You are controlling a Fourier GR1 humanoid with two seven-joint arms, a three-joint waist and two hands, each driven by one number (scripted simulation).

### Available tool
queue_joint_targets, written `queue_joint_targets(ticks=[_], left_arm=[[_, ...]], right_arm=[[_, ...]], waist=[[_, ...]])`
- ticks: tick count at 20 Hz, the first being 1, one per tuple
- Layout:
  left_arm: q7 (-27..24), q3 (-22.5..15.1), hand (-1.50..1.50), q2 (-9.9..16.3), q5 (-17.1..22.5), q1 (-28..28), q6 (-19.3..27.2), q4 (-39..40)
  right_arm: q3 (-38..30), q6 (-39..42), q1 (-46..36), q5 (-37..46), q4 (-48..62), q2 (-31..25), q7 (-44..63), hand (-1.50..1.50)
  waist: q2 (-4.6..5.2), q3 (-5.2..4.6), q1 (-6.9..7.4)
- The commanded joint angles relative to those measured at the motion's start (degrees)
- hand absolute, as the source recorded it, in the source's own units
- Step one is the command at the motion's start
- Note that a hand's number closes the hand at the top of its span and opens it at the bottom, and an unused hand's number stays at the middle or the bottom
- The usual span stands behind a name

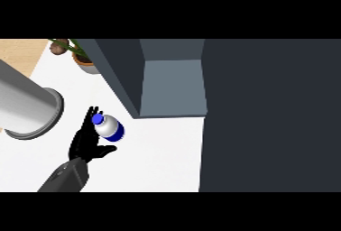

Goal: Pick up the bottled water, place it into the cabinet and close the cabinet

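Here, bottle (108, 127): I see it at the centre-left of the white counter (160, 153), white with a blue cap and a blue band near its base, tilted so the cap points up-left.
Bottle and hand: the left hand (87, 140) lies against the bottle's left side; its fingers run up past the cap and the thumb sticks out just under the blue band.
Hand state: I read the fingers as nearly straight alongside the bottle with the thumb spread, so the hand cups the bottle rather than wrapping it; I cannot tell whether the bottle is lifted or resting on the counter.
Forearm: the grey forearm (66, 177) comes in from the lower left edge and leads up to that hand.
Right hand: I find it nowhere in my view.
Cabinet: the dark cabinet (266, 113) fills the right part of the view, and its open compartment (172, 85) shows a lighter grey inner face just up and right of the bottle.
Cabinet contents: from what I can see of the compartment, nothing sits in it; the bottle is outside, near its lower left corner but apart from it.
Door: I cannot tell where the door panel ends and the cabinet body begins.
Cylinder: a large grey cylinder (26, 108) with a flared rim lies on the left, well apart from the hand.
Plant: a potted plant (81, 57) stands at the top left, beside the cabinet's edge; its pot holds green leaves.
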Motion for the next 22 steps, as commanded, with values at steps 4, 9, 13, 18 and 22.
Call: queue_joint_targets(ticks=[4,9,13,18,22], left_arm=[[-0.23,-0.01,-1.5,-2.73,0.31,-1.52,-4.85,0.81],[0.73,-1.35,-1.5,-1.45,-0.94,-1.47,-6.92,0.1],[-0.5,-1.57,1.5,-3.48,-1.47,-2.63,-5.33,0.27],[-2.97,-1.91,1.5,-4.66,-1.76,-1.12,-7.77,-0.34],[-2.33,-1.47,1.5,-3.17,-1.95,-3.44,-5.06,-0.12]], right_arm=[[3.52,-1.24,0.02,3.47,2.53,1.83,-1.89,-1.5],[2.46,-2.39,1.1,0.12,-4.37,-0.22,4.6,-1.5],[-0.32,-1.82,-2.58,-0.56,0.98,0.22,1.18,-1.5],[-4.04,-2.23,-5.13,-4.56,-1.53,-1.48,5.88,-1.5],[1.25,-0.05,1.99,0.54,1.01,-0.96,-2.01,-1.5]], waist=[[0.05,-0.16,-0.05],[-0.03,-0.14,0.2],[0.01,-0.12,0.11],[0.05,-0.12,0.38],[0.05,-0.14,-0.39]])
